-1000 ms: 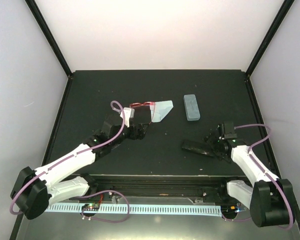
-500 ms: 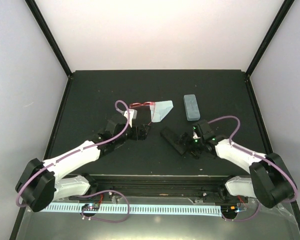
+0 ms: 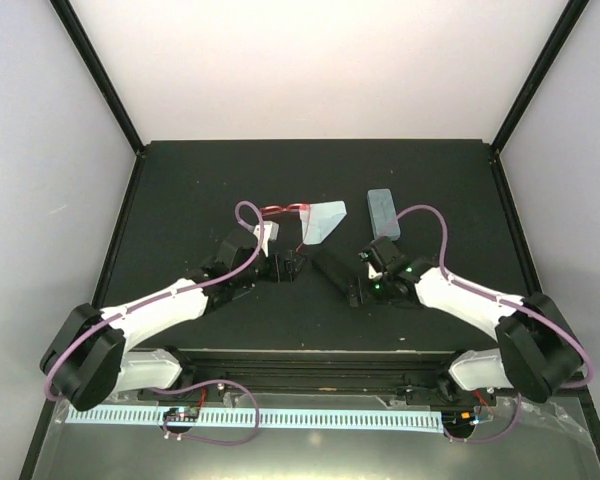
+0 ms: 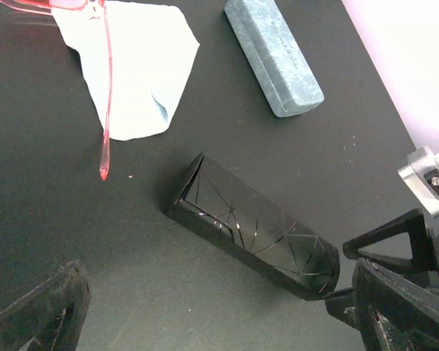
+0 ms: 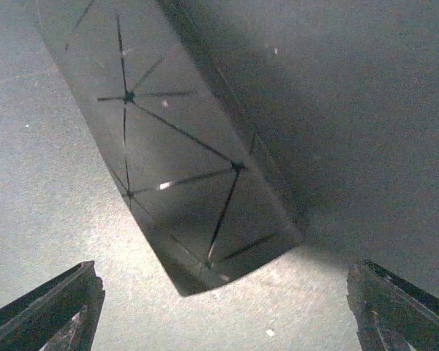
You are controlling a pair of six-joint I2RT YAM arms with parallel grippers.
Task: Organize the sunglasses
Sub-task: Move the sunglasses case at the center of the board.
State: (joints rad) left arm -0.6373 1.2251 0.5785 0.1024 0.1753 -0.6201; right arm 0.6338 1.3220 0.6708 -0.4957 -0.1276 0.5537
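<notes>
The red-framed sunglasses (image 3: 280,211) lie at the back middle of the table, partly on a light blue cloth (image 3: 324,220); one red arm (image 4: 106,88) shows in the left wrist view. The black sunglasses do not show in any view. My left gripper (image 3: 287,266) is open and empty, just left of a black oblong case (image 3: 332,270). My right gripper (image 3: 361,290) is open at the case's near right end. In the right wrist view the case end (image 5: 183,168) lies just ahead of my open fingers (image 5: 51,311), apart from them. In the left wrist view the case (image 4: 252,227) lies ahead.
A pale blue oblong case (image 3: 383,213) lies behind the right gripper and also shows in the left wrist view (image 4: 274,55). The cloth (image 4: 132,66) lies left of it. Black posts stand at the table's back corners.
My right arm has swung left across the table, and the black case has moved with it from the right side to the middle. My left gripper has edged slightly right.
</notes>
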